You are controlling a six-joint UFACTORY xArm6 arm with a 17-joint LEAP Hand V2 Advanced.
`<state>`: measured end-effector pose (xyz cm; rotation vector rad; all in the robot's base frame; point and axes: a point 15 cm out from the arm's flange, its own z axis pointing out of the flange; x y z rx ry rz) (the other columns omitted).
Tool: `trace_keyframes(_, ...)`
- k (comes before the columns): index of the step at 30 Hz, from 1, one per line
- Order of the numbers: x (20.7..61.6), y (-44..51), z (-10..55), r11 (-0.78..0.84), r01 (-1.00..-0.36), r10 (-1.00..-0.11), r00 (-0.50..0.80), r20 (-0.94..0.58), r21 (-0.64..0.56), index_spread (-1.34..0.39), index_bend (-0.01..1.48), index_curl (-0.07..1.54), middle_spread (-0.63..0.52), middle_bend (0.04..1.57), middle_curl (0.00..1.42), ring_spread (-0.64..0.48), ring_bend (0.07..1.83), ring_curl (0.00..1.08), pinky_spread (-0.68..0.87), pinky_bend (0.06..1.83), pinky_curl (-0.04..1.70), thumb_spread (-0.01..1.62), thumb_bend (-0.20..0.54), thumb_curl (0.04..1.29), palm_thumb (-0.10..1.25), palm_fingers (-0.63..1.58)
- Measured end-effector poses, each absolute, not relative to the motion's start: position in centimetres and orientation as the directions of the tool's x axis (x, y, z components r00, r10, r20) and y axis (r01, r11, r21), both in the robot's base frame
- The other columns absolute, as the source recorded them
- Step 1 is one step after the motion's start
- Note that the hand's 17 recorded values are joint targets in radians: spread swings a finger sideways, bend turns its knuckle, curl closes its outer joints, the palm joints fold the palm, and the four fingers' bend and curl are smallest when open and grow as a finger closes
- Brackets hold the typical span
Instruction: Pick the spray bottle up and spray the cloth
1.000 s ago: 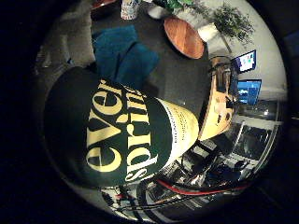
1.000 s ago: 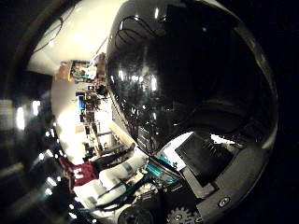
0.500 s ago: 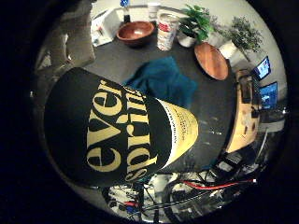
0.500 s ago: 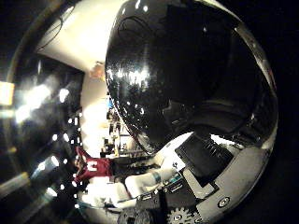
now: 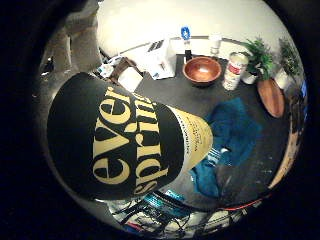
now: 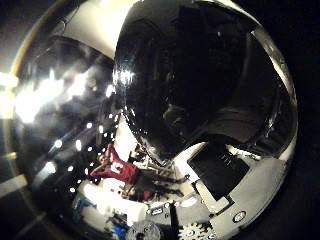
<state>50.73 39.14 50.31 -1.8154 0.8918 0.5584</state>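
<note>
The spray bottle point(image 5: 125, 145), dark with a black label in large yellow lettering and a pale yellow band, fills much of both palm views and lies tight against the palm. Its glossy dark body point(image 6: 200, 85) looms in the thumb side view. White and black parts of my hand point(image 6: 220, 190) sit against the bottle, curled round it. The bottle is held in the air above the dark table point(image 5: 175, 97). A crumpled teal cloth point(image 5: 235, 135) lies on that table, just past the bottle's yellow-banded end. The nozzle is hidden.
Along the table's far side stand a wooden bowl point(image 5: 202, 71), a red and white can point(image 5: 235, 70), potted plants point(image 5: 259, 57), a wooden plate point(image 5: 272, 96), a white box point(image 5: 159, 59) and a blue-topped bottle point(image 5: 186, 42). A white wall rises behind.
The camera has swung with the hand: the table and cloth slid across the view, and the bowl and can came in. The bottle stays fixed against the palm.
</note>
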Motion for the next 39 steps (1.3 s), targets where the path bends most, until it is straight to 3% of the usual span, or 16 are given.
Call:
trace_keyframes(9,53.1,41.3,46.2,-0.179,-0.784,-0.191,0.621,-0.760,-0.595,-0.31,1.11,1.07,-0.31,1.18,1.23,-0.30,1.34,1.02,-0.13,1.17,1.52,0.76,-0.017,0.85,1.04,0.90)
trace_keyframes(20,55.4,42.5,38.1,-0.183,-0.822,-0.179,0.567,-0.804,-0.539,-0.30,1.10,1.06,-0.29,1.18,1.21,-0.30,1.32,1.02,-0.13,1.14,1.53,0.71,-0.019,0.87,1.03,0.94)
trace_keyframes(27,57.1,42.1,38.7,-0.075,-0.812,-0.073,0.584,-0.809,-0.579,-0.29,1.09,1.06,-0.29,1.18,1.20,-0.31,1.32,1.02,-0.13,1.13,1.54,0.68,-0.019,0.88,1.03,0.96)
trace_keyframes(39,56.9,44.1,34.9,-0.070,-0.841,-0.027,0.539,-0.842,-0.537,-0.29,1.09,1.06,-0.28,1.18,1.18,-0.31,1.29,1.02,-0.14,1.10,1.55,0.62,-0.019,0.91,1.03,0.98)
